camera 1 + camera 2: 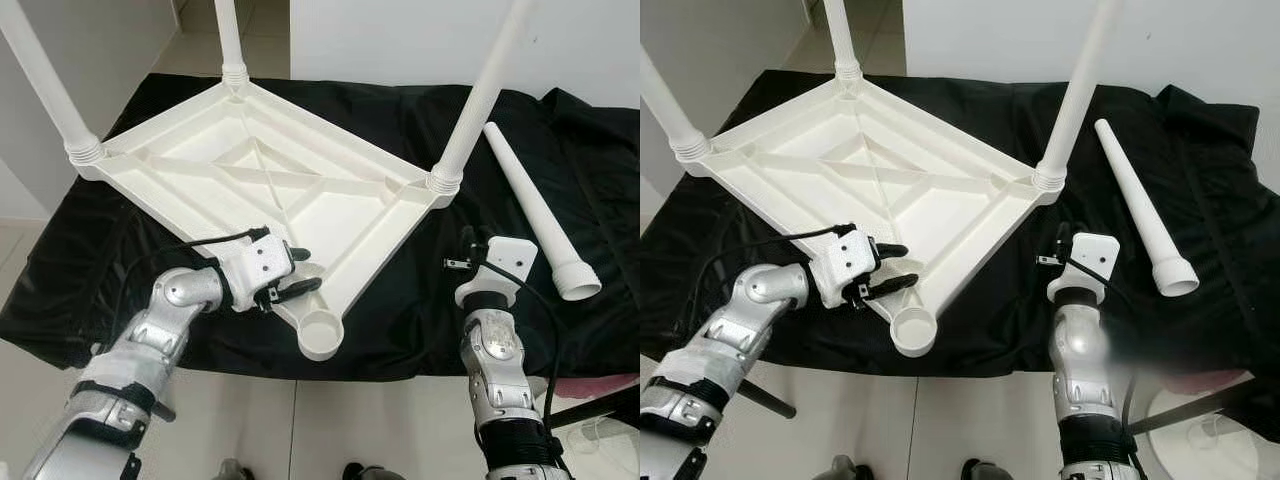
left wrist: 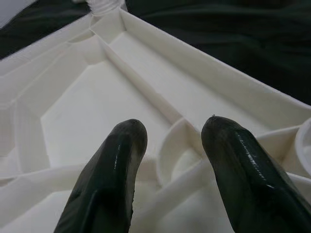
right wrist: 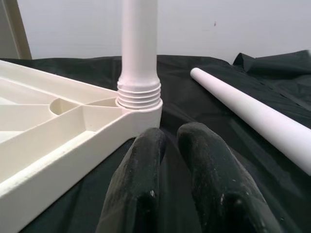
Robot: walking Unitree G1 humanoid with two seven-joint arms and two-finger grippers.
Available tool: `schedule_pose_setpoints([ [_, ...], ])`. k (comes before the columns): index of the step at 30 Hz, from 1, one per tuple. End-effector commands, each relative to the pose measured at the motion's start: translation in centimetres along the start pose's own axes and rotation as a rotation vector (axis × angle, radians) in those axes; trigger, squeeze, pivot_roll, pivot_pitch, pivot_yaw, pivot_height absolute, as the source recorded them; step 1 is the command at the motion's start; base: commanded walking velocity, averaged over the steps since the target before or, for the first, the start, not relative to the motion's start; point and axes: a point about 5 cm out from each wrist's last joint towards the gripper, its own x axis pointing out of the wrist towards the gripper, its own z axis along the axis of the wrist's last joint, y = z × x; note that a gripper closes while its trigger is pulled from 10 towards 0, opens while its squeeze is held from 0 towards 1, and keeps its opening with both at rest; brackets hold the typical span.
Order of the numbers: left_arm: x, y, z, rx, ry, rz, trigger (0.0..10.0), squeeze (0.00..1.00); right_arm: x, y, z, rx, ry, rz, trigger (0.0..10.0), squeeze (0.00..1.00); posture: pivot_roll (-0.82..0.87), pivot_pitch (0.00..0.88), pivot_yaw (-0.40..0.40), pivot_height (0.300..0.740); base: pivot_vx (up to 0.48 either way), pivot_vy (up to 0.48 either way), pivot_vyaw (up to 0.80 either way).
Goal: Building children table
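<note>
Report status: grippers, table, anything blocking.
Left gripper open at tabletop rim near empty socket. Right gripper shut, empty, over black cloth. Three legs fitted; fourth leg lies loose on cloth. Nothing blocking.

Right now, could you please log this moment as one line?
tabletop upside down, three legs on | fourth leg loose on cloth | left gripper open at edge by empty socket | right gripper shut, idle
</note>
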Motion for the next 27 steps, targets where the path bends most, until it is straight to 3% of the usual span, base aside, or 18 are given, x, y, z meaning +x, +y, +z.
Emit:
schedule_pose_setpoints([
  [1, -0.8, 0.6, -0.1, -0.034, 0.01, -0.015, 10.0, 0.0, -0.4, -0.2, -0.5, 0.007, 0.023, -0.007, 10.0, 0.0, -0.02, 0.137, -0.003, 0.74, 0.0, 0.0, 0.0],
  [2, -1.3, 0.9, -0.1, -0.056, 0.018, -0.035, 10.0, 1.0, -0.4, -0.3, -0.6, 0.007, 0.025, -0.006, 10.0, 0.0, -0.02, 0.136, -0.003, 0.74, 0.0, 0.0, 0.0],
  [6, -2.0, 1.6, 0.1, -0.112, 0.01, -0.061, 10.0, 1.0, -0.5, -0.3, -0.7, 0.007, 0.029, -0.004, 10.0, 0.0, -0.02, 0.135, -0.004, 0.74, 0.0, 0.0, 0.0],
  [12, -2.6, 1.4, -0.9, -0.046, 0.105, -0.095, 10.0, 1.0, -0.7, -0.1, -0.9, 0.012, 0.04, 0.011, 10.0, 0.0, -0.01, 0.13, -0.008, 0.74, 0.0, 0.0, 0.0],
  [13, -2.6, 1.4, -1.4, -0.009, 0.151, -0.092, 10.0, 0.89, -0.7, 0.0, -0.9, 0.013, 0.04, 0.015, 10.0, 0.0, -0.02, 0.127, -0.008, 0.74, 0.0, 0.0, 0.0],
  [15, -2.6, 1.4, -1.4, -0.009, 0.151, -0.092, 10.0, 0.89, -0.7, 0.0, -0.9, 0.013, 0.04, 0.015, 10.0, 0.0, -0.02, 0.127, -0.008, 0.74, 0.0, 0.0, 0.0],
  [16, -2.6, 1.5, -1.8, 0.02, 0.182, -0.087, 10.0, 0.0, -0.7, 0.0, -0.8, 0.012, 0.04, 0.017, 10.0, 0.0, -0.02, 0.125, -0.009, 0.74, 0.0, 0.0, 0.0],
  [27, -2.3, 2.7, -3.0, 0.023, 0.293, -0.042, 10.0, 0.0, -0.4, -0.1, -0.7, 0.011, 0.036, 0.014, 10.0, 0.0, -0.02, 0.127, -0.006, 0.74, 0.0, 0.0, 0.0],
])
